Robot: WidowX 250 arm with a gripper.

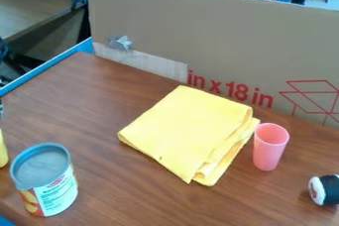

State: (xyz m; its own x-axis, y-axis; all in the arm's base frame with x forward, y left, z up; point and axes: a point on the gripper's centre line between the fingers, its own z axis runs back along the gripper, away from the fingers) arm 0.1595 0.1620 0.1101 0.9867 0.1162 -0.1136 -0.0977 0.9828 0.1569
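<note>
Folded yellow cloth [185, 133] lies on the worktop [99, 106] btwn lidded can [56, 195] & upright pink cup [268, 150], much nearer the cup; can't tell tool's state.

Cloth [182, 131], yellow, matt; cup [269, 153], smooth pink plastic.
Table [106, 103]: wood-grained, faint sheen. Panel [218, 27]: matt brown cardboard. Can lid [43, 163]: smooth grey plastic.

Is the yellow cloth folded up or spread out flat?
Folded: the yellow cloth lies in a thick, squarish bundle, with layers of its edges stacked along the side near the pink cup.
</note>
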